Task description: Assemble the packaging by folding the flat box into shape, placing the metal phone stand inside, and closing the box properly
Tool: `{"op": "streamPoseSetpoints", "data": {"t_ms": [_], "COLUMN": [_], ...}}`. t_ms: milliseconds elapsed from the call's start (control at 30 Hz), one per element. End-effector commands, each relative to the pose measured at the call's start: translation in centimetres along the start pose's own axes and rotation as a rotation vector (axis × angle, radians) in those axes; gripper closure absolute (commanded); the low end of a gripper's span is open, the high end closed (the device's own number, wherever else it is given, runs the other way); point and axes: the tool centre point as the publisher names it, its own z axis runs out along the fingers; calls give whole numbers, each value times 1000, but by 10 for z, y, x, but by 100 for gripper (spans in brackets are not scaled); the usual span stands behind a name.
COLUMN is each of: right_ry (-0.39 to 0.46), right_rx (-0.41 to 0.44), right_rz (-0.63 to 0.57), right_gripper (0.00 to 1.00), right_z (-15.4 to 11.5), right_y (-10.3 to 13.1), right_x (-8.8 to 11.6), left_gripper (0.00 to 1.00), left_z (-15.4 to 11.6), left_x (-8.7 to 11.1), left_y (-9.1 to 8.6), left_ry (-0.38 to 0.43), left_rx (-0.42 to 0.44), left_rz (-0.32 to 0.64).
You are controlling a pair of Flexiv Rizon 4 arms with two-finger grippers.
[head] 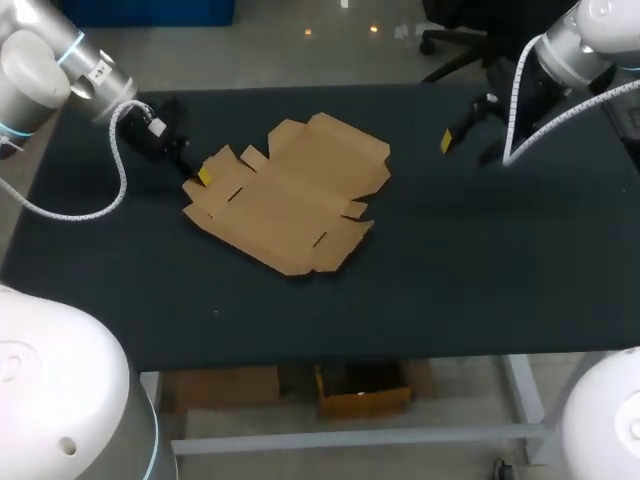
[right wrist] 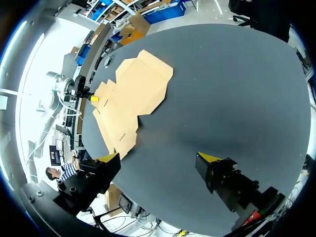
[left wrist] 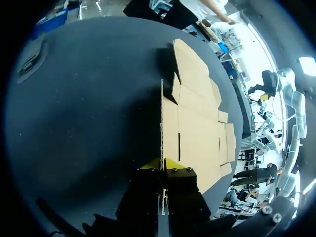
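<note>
From overhead, your flat box (head: 290,195) lies left of middle on the table (head: 480,270), the left gripper (head: 203,178) at its left edge, the right gripper (head: 446,141) well apart. The left wrist view shows that gripper clamped on a flap (left wrist: 162,123) seen edge-on. The right wrist view shows fingers spread, holding nothing. The box looks light and bendy; grip beside a crease.
</note>
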Motion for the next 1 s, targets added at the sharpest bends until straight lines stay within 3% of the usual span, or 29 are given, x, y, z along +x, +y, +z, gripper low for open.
{"op": "streamPoseSetpoints", "data": {"t_ms": [33,267,467,600,667,700,733,767,800,1000], "right_ry": [4,3,-1,-1,-1,-1,-1,-1,-1,2], "right_rx": [8,17,23,26,26,26,26,26,26,29], "right_rz": [-1,-5,-6,-6,-6,-7,-7,-6,-6,-5], "right_gripper": [0,0,0,0,0,0,0,0,0,0], "right_z": [-1,0,0,0,0,0,0,0,0,0], "right_y": [2,5,6,6,6,6,6,6,6,6], "right_x": [0,1,1,1,1,1,1,1,0,-1], "left_gripper": [100,100,100,100,100,61,42,10,0,0], "left_z": [4,18,24,30,33,34,35,36,36,20], "left_x": [14,29,37,41,44,44,44,45,45,46], "left_y": [4,6,11,13,13,13,14,14,14,14], "left_ry": [-10,-2,18,59,39,42,42,32,32,-19], "left_rx": [10,11,80,99,102,94,94,88,87,45], "left_rz": [-25,-95,-183,-194,-203,-202,-203,-199,-199,-165]}}
